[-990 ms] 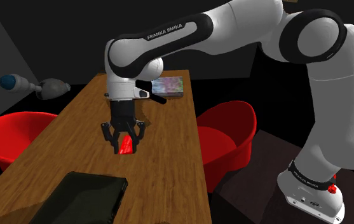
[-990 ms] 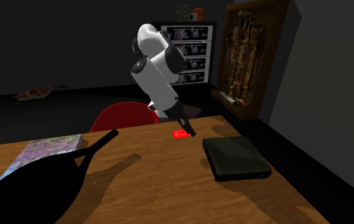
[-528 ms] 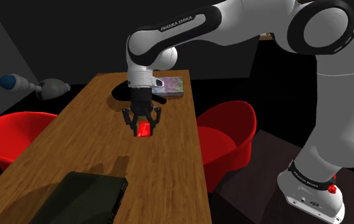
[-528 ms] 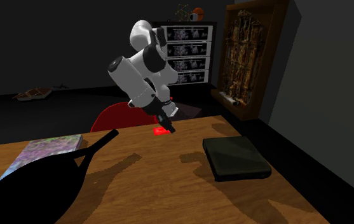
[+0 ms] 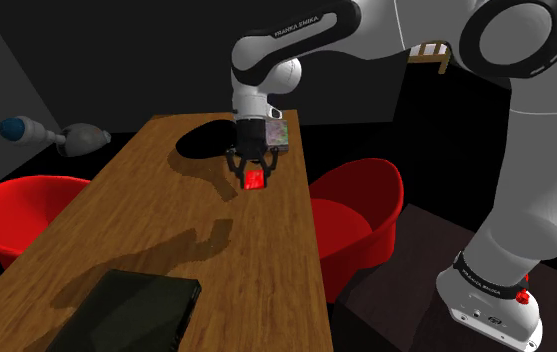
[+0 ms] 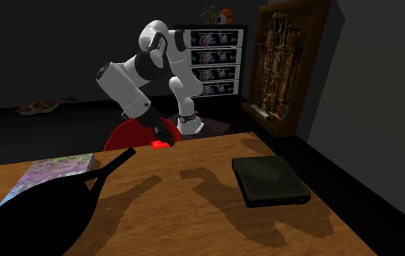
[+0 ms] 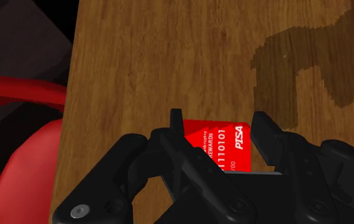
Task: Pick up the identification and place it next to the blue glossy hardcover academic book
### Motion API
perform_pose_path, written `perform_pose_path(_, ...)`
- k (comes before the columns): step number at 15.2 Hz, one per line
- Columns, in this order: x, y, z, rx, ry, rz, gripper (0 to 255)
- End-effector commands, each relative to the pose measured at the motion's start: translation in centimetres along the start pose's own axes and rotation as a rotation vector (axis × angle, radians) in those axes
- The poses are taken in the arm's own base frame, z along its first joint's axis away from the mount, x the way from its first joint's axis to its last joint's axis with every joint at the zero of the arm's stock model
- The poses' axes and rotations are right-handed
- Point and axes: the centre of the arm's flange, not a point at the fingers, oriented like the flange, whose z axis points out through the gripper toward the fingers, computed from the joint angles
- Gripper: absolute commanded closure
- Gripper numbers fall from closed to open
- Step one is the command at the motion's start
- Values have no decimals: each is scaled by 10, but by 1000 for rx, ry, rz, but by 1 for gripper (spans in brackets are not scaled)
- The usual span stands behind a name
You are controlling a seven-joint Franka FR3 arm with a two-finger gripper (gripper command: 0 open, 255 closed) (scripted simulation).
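Arm writing: "FRANKA EMIKA" in white letters on a dark joint of the white arm (image 5: 386, 30), above the book (image 5: 278, 133) in the shoulder view.
Card writing: white on red, read from the wrist view (it runs sideways there): "REWARDS", "1110101", "PISA". A further line is cut off behind the fingers.
End effector: the end effector (image 5: 255, 186) is closed onto the identification card (image 5: 255, 179). One black finger (image 7: 177, 130) presses each side of it, so the card is pinched between them.
Card position: the identification card is red and held off the table (image 5: 116, 220), hanging under the end effector. In the shoulder view it is on the near side of the book. In the second exterior view it (image 6: 161, 145) is to the right of the book (image 6: 48, 174) and clearly apart from it, by the table's far edge.
Left red chair: the left red chair (image 5: 21, 215) stands across the table from the book, on the shoulder view's left.
Dark case: the dark case (image 5: 131, 310) lies flat at the table's near end, well apart from the book. In the second exterior view it (image 6: 270, 180) is far to the book's right.
Book: mottled, many-coloured cover, lying flat at the table's far end and partly behind the end effector in the shoulder view.
Right red chair: the right red chair (image 5: 361, 205) is beside the table's edge, nearer the camera than the book.
Stand: the stand (image 5: 491, 300) is at the shoulder view's lower right, well apart from the book.
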Motion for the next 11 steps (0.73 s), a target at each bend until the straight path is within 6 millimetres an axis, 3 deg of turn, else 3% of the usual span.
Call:
perform_pose_path(1,19,14,-12,0,-1,-1,255)
perform_pose_path(11,111,86,-73,0,-1,-1,255)
